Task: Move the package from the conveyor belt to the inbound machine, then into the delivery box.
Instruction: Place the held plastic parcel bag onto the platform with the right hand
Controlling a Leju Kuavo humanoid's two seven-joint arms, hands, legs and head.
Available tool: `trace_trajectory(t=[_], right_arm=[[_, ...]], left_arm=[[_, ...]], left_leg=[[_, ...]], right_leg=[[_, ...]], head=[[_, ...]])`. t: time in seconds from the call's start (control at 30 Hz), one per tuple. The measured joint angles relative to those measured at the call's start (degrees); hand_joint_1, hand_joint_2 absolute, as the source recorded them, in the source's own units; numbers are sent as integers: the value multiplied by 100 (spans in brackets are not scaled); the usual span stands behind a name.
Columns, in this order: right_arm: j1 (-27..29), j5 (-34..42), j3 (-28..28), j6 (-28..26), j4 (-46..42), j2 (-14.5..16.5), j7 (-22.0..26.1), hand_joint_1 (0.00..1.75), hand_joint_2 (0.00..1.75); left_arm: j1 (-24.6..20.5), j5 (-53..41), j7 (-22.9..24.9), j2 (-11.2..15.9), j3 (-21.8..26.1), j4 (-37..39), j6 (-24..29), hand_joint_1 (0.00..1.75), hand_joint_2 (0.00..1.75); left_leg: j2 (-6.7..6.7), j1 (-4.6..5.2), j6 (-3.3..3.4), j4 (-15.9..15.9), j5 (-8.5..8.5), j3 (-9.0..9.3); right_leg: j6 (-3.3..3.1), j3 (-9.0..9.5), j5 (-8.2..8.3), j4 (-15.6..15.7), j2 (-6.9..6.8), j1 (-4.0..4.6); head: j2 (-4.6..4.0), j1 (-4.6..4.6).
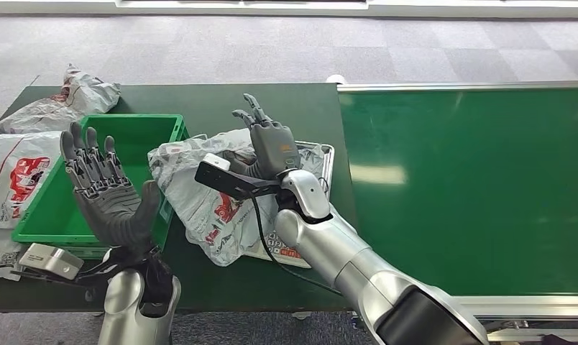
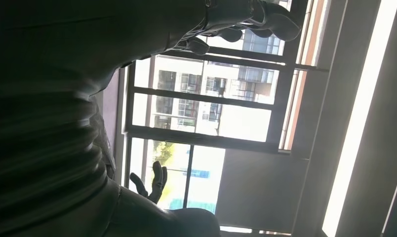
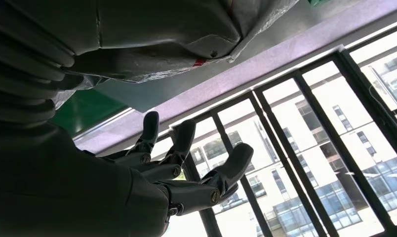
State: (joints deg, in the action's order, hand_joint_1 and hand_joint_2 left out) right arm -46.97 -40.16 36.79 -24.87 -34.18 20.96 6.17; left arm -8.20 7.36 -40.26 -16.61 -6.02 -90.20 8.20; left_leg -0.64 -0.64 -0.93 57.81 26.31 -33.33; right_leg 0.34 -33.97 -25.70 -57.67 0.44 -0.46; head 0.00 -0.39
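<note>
I see the belt (image 1: 473,190) as a wide green band on the right, running up against the dark green desk (image 1: 221,108); on the desk the green box (image 1: 52,215) sits at the left, with a metal tray (image 1: 328,154) between it and the belt; the package (image 1: 200,194), a crumpled grey bag with red print, lies across that tray and spills off its left edge, overlapping the box's right wall; two more bags (image 1: 16,169) lie on the desk left of the box. My right hand (image 1: 272,144) is raised over the package, palm turned away, fingers (image 3: 236,163) apart and holding nothing; whether its heel touches the bag I cannot tell. My left hand (image 1: 106,190) stands upright over the box's near wall, palm toward me, fingers (image 1: 88,154) spread, empty.
</note>
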Motion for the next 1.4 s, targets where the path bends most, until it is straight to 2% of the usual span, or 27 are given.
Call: trace_trajectory(t=[0.07,0.17,0.23,0.37,0.43,0.57,0.67,0.73,0.8,0.87,0.93,1.07,1.17,1.23,1.3,1.4], right_arm=[[-13,164,16,194,33,0,112,0,0],[-40,845,-25,1052,91,-4,644,0,0],[-58,1099,-116,1432,149,-9,903,0,0],[-141,1129,-334,1779,277,-32,965,0,0],[-155,1448,-502,2351,303,-48,1227,0,0],[-128,2514,-1047,3916,307,-83,2048,0,0],[-112,3218,-1476,4836,301,-120,2332,0,0],[-87,3614,-1753,5342,264,-137,2465,0,0],[-34,3904,-2018,5580,144,-148,2652,0,0],[97,4024,-2255,5346,-140,-150,2857,0,0],[382,3899,-2463,4545,-796,-142,3042,0,0],[1250,2889,-2599,1892,-2801,-100,3275,0,175],[1937,1880,-2452,23,-4445,-78,3380,0,175],[2321,1312,-2257,-910,-5360,-79,3400,0,175],[2599,945,-2067,-1361,-6021,-78,3403,0,175],[2839,758,-1911,-1476,-6641,-75,3396,0,175]], left_arm=[[10,-7,0,1,13,-23,1,0,175],[21,-56,0,4,29,-67,-2,0,175],[34,-109,0,4,45,-112,-5,0,175],[94,-204,0,4,118,-216,-5,0,175],[116,-230,0,4,156,-253,-16,0,175],[123,-246,2,4,192,-269,-101,0,175],[121,-280,2,1,222,-268,-202,0,175],[119,-314,1,-3,261,-267,-269,0,175],[119,-388,2,-8,303,-266,-305,0,175],[118,-613,30,-8,333,-254,-244,0,175],[108,-1164,134,2,351,-200,25,0,175],[5,-2592,554,104,374,98,750,0,175],[-192,-3625,1089,244,369,496,1042,0,175],[-402,-4524,1628,346,328,887,1113,0,175],[-624,-5485,2155,449,241,1356,1164,0,175],[-924,-6658,2650,575,32,2087,1150,0,175]], left_leg=[[0,0,0,0,0,0],[1,0,0,0,0,0],[0,0,0,0,0,-1],[1,0,0,0,0,0],[2,0,0,1,0,0],[0,1,0,1,0,0],[2,1,0,1,0,0],[5,1,0,2,0,1],[5,1,0,2,0,0],[4,1,0,2,0,0],[-1,1,0,2,0,-1],[-7,2,0,2,1,-6],[-7,2,0,2,3,-10],[-4,2,-1,1,5,-11],[4,2,-3,1,6,-10],[11,3,-3,1,4,-7]], right_leg=[[0,0,0,0,0,0],[0,-2,0,0,0,0],[0,-2,0,0,0,0],[0,-3,1,0,1,0],[0,-4,1,0,1,0],[0,-5,2,0,0,0],[0,-5,2,0,2,-1],[0,-6,3,0,3,-1],[0,-6,3,0,2,-1],[0,-5,3,0,2,-1],[0,-5,3,1,-1,-1],[0,-9,1,1,-5,-2],[-1,-16,0,2,-6,-2],[-3,-19,-2,2,-4,-2],[-4,-20,-2,2,0,-2],[-5,-20,2,2,3,-2]], head=[[0,1],[0,1],[0,1],[0,1],[0,1],[0,1],[0,1],[0,1],[0,1],[0,1],[0,1],[0,2],[0,2],[0,2],[0,1],[0,2]])
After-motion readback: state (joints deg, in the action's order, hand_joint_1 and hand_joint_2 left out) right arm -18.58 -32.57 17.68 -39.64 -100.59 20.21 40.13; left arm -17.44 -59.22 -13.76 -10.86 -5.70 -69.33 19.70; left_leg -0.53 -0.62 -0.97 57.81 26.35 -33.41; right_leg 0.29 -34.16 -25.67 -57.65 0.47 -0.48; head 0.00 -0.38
